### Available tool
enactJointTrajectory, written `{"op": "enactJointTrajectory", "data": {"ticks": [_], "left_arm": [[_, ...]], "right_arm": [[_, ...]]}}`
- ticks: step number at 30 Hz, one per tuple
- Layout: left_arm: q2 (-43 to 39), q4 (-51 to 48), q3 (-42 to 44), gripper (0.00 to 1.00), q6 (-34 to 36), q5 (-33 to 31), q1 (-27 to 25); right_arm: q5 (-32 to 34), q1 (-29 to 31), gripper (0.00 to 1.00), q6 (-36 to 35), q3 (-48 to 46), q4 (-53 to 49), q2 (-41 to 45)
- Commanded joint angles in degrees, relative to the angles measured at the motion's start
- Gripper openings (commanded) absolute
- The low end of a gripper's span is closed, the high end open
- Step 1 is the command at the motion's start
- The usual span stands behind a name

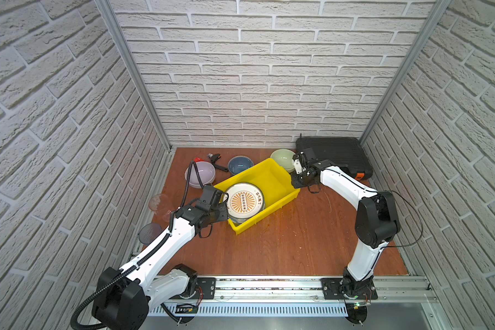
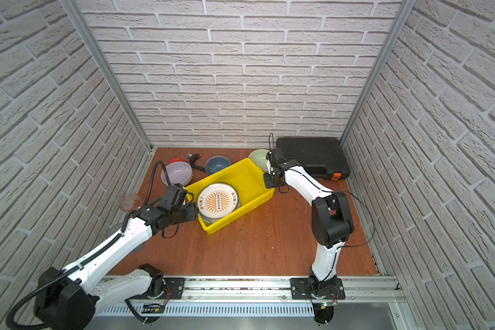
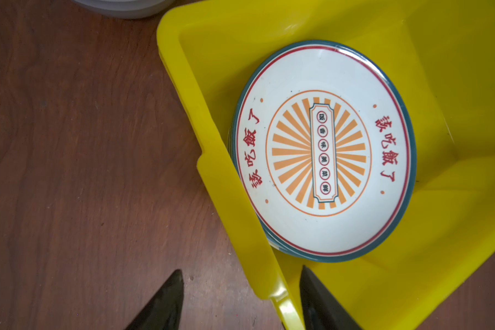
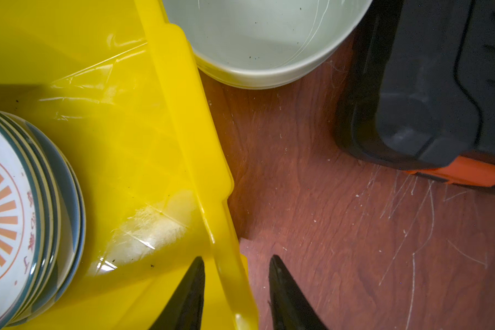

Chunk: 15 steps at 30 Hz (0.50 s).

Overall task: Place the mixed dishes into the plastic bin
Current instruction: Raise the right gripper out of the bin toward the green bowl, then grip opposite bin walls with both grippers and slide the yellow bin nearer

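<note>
A bright yellow rectangular plastic bin (image 1: 275, 183) is being straddled at opposite rims by the left gripper (image 3: 240, 270) and the right gripper (image 4: 237, 257). Both pairs of jaws are being held apart, one finger inside and one outside, with nothing clamped. A stack of white printed round plates (image 1: 245, 201) is lying inside the bin. A pale-green bowl (image 4: 263, 43) is sitting just beside it on the table, with a lilac bowl (image 1: 200, 171) and a dark-blue bowl (image 1: 239, 165) near. The bowls are likely stiff, glossy, slippery and breakable, and are best pinched across the rim wall.
</note>
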<state>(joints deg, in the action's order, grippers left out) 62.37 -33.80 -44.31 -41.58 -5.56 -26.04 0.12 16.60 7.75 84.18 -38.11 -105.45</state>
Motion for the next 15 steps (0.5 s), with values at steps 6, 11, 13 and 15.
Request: {"op": "enactJointTrajectory", "data": {"ticks": [6, 11, 13, 15], "left_arm": [[2.3, 6.0, 0.9, 0.62, 1.2, 2.3, 2.6], [4.3, 7.8, 1.3, 0.60, 1.7, 3.9, 3.8], [5.2, 8.5, 1.3, 0.58, 2.0, 4.2, 4.0], [6.3, 9.1, 1.3, 0.57, 2.1, 4.7, 4.2]], "right_arm": [[-2.7, -0.1, 0.30, -0.5, -1.0, 0.9, 0.1], [-4.3, -0.1, 0.25, -0.3, -2.2, 0.6, 0.1], [-4.7, -0.1, 0.24, -0.3, -2.7, 0.5, 0.2], [-5.0, -0.1, 0.22, -0.5, -2.9, 0.1, 0.3]]}}
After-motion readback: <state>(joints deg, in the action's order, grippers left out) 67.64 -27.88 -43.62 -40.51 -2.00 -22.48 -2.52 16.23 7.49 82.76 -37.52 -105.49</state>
